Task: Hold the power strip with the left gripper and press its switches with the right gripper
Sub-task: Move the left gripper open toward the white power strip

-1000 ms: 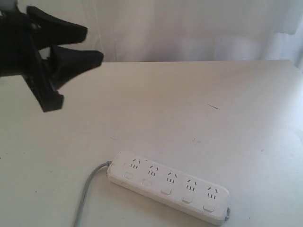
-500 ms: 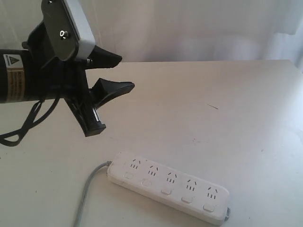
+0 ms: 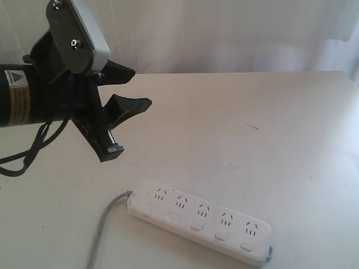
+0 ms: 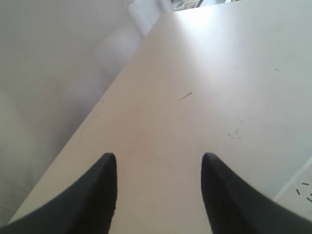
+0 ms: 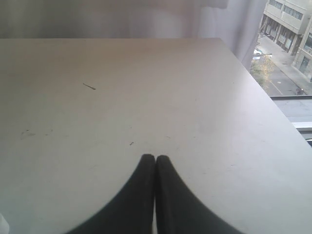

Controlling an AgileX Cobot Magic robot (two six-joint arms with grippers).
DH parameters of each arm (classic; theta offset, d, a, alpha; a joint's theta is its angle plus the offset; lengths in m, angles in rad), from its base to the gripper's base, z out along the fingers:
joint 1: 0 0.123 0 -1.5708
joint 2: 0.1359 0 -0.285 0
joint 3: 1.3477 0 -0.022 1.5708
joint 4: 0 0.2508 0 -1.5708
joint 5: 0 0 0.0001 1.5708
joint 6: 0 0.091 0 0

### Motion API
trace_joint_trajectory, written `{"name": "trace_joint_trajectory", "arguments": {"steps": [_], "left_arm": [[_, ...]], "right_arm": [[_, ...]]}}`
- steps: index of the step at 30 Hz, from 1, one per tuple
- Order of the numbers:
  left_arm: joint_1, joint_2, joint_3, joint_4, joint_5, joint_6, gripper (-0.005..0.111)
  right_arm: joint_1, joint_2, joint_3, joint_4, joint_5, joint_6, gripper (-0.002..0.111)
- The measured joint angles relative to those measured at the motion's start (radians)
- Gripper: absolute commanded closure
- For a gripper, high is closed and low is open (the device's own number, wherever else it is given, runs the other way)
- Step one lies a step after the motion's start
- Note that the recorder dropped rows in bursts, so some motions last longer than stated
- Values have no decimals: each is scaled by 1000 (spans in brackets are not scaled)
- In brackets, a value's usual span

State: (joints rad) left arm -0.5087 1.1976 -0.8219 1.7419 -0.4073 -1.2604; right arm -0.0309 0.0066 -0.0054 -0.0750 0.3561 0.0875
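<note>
The white power strip [image 3: 199, 219] lies flat near the table's front edge, its row of switches [image 3: 196, 226] along the near side and its grey cord [image 3: 101, 235] trailing off to the left. My left gripper [image 3: 142, 87] hovers open above the table, up and to the left of the strip and well apart from it. In the left wrist view, the left gripper [image 4: 159, 157] holds nothing and a corner of the power strip [image 4: 300, 190] shows at the frame edge. My right gripper [image 5: 155, 157] is shut and empty over bare table; it does not appear in the exterior view.
The pale table [image 3: 235, 123] has a small dark mark [image 3: 252, 126] right of centre. A white curtain [image 3: 224, 33] hangs behind its far edge. The table's side edge [image 5: 258, 92] borders a window in the right wrist view.
The left arm has swung in from the left over the last second, bringing its grey block into view, then drew back slightly. Its jaws stayed open. The power strip has not moved.
</note>
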Motion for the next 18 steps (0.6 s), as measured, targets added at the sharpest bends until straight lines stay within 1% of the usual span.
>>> {"name": "trace_joint_trajectory", "arguments": {"steps": [3, 6, 18], "left_arm": [[0, 0, 5, 0, 9, -23, 56], [0, 0, 5, 0, 14, -36, 56], [0, 0, 5, 0, -138, -28, 56]], "right_arm": [[0, 0, 0, 0, 0, 0, 108], [0, 0, 0, 0, 0, 0, 108], [0, 0, 0, 0, 0, 0, 108]]}}
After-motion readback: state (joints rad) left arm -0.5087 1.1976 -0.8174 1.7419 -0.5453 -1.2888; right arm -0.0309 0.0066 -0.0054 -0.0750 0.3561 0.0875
